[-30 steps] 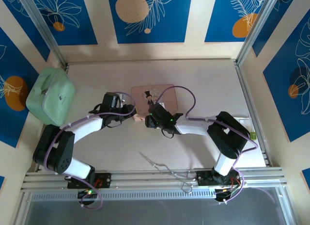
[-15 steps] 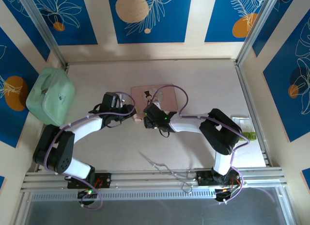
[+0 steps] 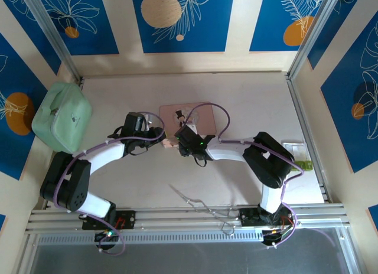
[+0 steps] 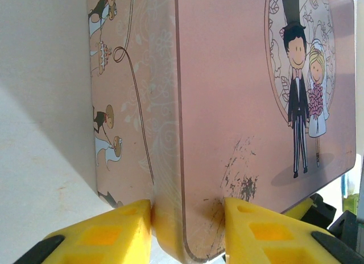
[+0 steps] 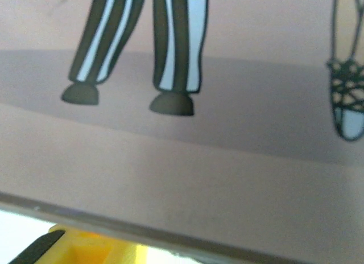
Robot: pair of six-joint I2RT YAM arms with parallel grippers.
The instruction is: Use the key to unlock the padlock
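The pink tin [image 3: 198, 112] with a cartoon bride and groom on its lid lies in the middle of the table. My left gripper [image 3: 168, 142] is shut on its near-left corner. In the left wrist view the two yellow fingers [image 4: 108, 232] clamp that corner of the pink tin [image 4: 239, 93], one on the side wall and one on the lid. My right gripper [image 3: 182, 136] presses close against the tin's front edge. The right wrist view has the pink tin's lid [image 5: 187, 161] very near, with a bit of one yellow finger [image 5: 85, 250] below it. The padlock and key are hidden.
A pale green case [image 3: 62, 116] sits at the far left by the wall. A long thin metal wire tool [image 3: 195, 200] lies near the front rail. A small white and green item [image 3: 301, 159] rests at the right edge.
My right gripper has closed partway at the tin's front edge, barely moving from its place. The left gripper has stayed clamped on the corner.
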